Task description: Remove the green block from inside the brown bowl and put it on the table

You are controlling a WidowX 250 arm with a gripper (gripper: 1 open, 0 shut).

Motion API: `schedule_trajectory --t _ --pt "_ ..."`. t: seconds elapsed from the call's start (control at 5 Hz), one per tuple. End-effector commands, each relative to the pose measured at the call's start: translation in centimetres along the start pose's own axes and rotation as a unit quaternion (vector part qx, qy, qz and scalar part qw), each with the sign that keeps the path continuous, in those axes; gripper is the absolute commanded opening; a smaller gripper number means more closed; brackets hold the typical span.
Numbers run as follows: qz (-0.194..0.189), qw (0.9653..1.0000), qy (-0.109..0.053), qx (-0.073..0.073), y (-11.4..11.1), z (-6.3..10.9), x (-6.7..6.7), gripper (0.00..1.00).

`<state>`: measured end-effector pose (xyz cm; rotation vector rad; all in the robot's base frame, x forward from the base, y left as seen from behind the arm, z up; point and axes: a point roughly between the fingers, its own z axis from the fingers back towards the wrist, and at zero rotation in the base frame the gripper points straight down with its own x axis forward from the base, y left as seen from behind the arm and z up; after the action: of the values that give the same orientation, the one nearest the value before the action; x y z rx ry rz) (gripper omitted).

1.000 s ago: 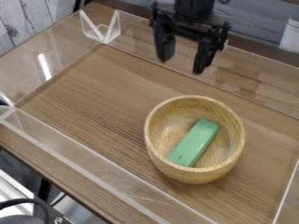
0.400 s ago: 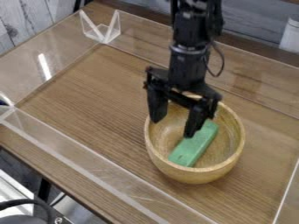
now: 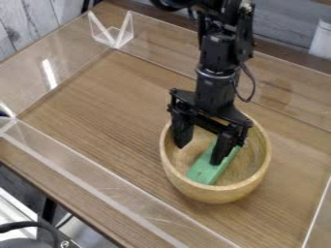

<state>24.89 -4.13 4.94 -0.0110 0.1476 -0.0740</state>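
Apparently light and stiff, the green block (image 3: 204, 173) lies in the bowl (image 3: 254, 179) under the spread hand (image 3: 211, 142), best pinched across its narrow middle. The thick rim crowds those fingers, so lift straight up before crossing to the bare table (image 3: 104, 107) on the left of the view.

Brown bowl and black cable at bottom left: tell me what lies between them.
Tabletop, then the clear wall along its edge, in the camera view.
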Motion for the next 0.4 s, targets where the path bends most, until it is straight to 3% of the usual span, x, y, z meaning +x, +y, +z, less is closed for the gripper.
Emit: schedule_trajectory --t 0.0,0.2 --pt "-0.011 0.9999 -0.008 0.001 -0.62 -0.07 0.44 1.00" --pt "-0.014 0.9999 -0.006 0.000 -0.88 -0.46 0.55 1.00"
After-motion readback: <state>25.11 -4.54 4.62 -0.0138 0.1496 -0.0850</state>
